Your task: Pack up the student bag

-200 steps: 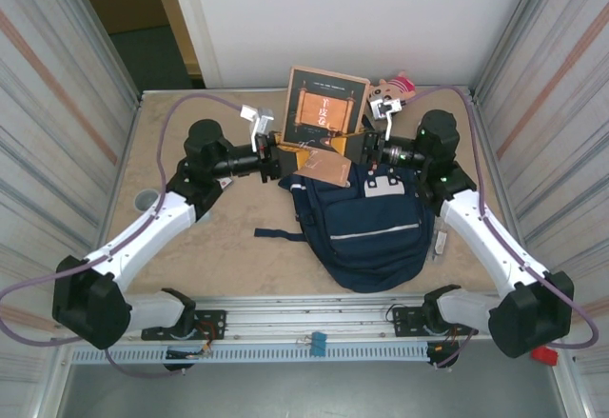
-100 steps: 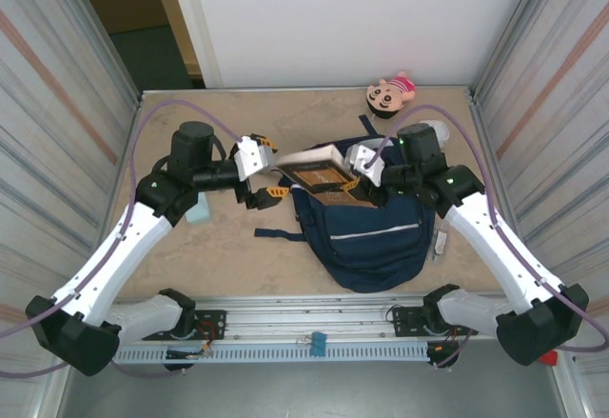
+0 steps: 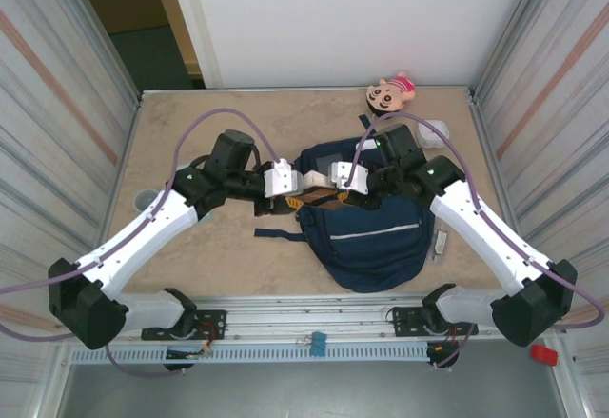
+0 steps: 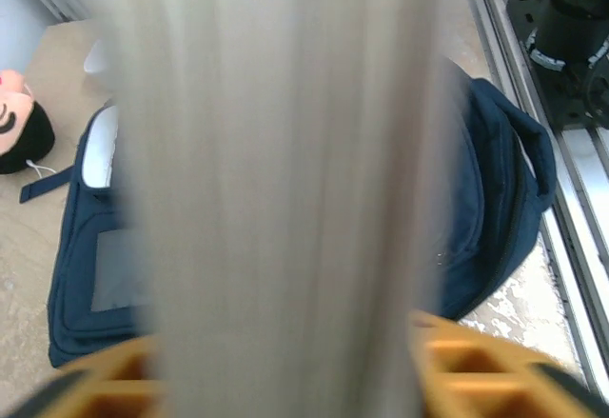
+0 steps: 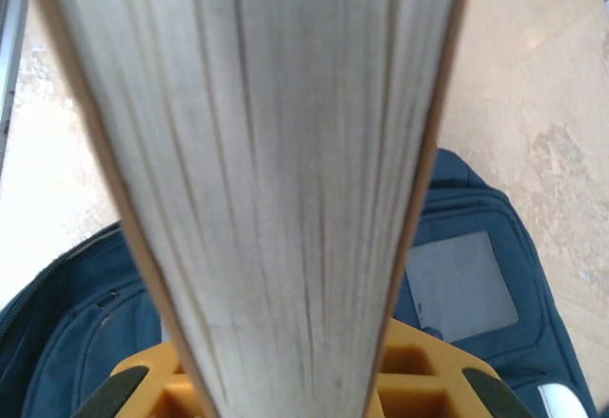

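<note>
The book (image 5: 266, 151) was held by both pincers: the left pincer (image 3: 300, 189) and the right pincer (image 3: 324, 182) were closed on its page block from opposite sides. The student bag (image 3: 376, 237) was laid directly beneath them, with its top edge under the jaws. Bare desk (image 3: 209, 247) was left open behind the left pincer.

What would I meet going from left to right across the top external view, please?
Grey round spot → left gripper → book → right gripper → doll → white object. The student bag spans several of these, so I leave it out.
</note>
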Robot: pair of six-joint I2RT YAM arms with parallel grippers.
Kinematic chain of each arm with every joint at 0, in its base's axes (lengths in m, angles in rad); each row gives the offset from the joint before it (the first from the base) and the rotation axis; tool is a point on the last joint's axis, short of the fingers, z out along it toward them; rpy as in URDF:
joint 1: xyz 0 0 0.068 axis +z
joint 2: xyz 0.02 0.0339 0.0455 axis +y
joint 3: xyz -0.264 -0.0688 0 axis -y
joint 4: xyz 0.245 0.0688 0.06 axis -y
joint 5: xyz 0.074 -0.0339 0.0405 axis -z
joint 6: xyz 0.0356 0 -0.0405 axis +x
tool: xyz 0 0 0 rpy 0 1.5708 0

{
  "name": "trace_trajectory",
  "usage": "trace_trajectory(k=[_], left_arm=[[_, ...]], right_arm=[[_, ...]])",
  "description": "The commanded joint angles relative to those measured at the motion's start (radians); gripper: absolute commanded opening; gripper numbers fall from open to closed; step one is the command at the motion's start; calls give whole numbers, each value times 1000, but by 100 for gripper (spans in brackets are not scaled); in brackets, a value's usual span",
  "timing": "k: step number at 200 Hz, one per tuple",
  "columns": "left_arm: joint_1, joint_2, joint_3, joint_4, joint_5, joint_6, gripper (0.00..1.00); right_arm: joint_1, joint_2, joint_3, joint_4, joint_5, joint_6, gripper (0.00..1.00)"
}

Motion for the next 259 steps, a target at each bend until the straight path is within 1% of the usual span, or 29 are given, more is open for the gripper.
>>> trace_trajectory(k=[1, 13, 29, 37, 48, 66, 77, 99, 118, 129, 137, 149, 157, 164, 167, 174, 179, 180, 182, 184, 186, 194, 203, 215, 222, 227, 239, 249, 259], left_arm=[[47, -9, 17, 96, 104, -91, 0], [127, -20, -3, 154, 235, -172, 0], [231, -42, -58, 309, 408, -320, 0], [263, -54, -93, 403, 465, -406, 0], [295, -68, -122, 511, 522, -502, 0], [328, -64, -140, 676, 610, -660, 0], [334, -51, -119, 696, 643, -708, 0], [331, -22, -68, 717, 704, -761, 0], [323, -14, -60, 789, 715, -820, 0], [311, -12, -55, 796, 715, -827, 0], [299, -8, -51, 794, 711, -827, 0], [282, 1, -45, 788, 694, -827, 0], [274, 5, -44, 792, 680, -834, 0], [270, 10, -47, 807, 662, -849, 0], [269, 12, -50, 817, 654, -858, 0], [268, 17, -56, 847, 637, -885, 1], [268, 20, -59, 867, 618, -902, 1], [269, 21, -60, 870, 614, -906, 1], [269, 21, -62, 874, 606, -911, 1], [269, 23, -62, 875, 596, -915, 2], [269, 23, -62, 875, 589, -916, 3], [270, 24, -59, 855, 545, -912, 12], [269, 23, -53, 814, 496, -881, 29], [268, 21, -38, 720, 412, -815, 55], [268, 20, -28, 666, 361, -781, 65], [264, 20, -27, 640, 315, -761, 69], [239, 24, -19, 568, 189, -696, 75], [199, 33, -8, 516, 89, -620, 77], [141, 58, 13, 450, -4, -524, 79]], right_arm=[[-13, -21, 37, 40, -81, 9, 11], [-78, -48, 13, 100, -137, 118, 37], [-233, -100, -58, 270, -294, 392, 69], [-314, -127, -106, 377, -367, 568, 79], [-390, -163, -164, 491, -458, 736, 83], [-432, -211, -242, 607, -590, 872, 91], [-433, -236, -298, 700, -609, 962, 94], [-420, -238, -378, 911, -628, 1152, 96], [-380, -214, -377, 978, -638, 1212, 97], [-349, -198, -370, 1012, -645, 1224, 97], [-327, -185, -368, 1051, -652, 1243, 96], [-300, -166, -368, 1141, -685, 1281, 91], [-284, -154, -365, 1187, -707, 1301, 83], [-273, -145, -359, 1202, -723, 1304, 71], [-269, -141, -356, 1204, -727, 1304, 67], [-265, -136, -351, 1205, -734, 1304, 52], [-267, -133, -348, 1205, -740, 1307, 32], [-268, -132, -348, 1205, -742, 1306, 30], [-272, -132, -346, 1205, -746, 1306, 17], [-276, -131, -343, 1206, -754, 1307, 6], [-281, -130, -342, 1206, -761, 1307, 0], [-310, -136, -343, 1211, -763, 1337, 0], [-348, -153, -355, 1230, -760, 1371, 0], [-407, -193, -379, 1232, -690, 1411, 0], [-443, -222, -396, 1230, -642, 1432, 0], [-472, -239, -407, 1222, -597, 1451, 0], [-534, -303, -417, 1141, -476, 1491, 0], [-568, -337, -395, 1005, -379, 1476, 0], [-580, -360, -353, 819, -280, 1443, 0]])
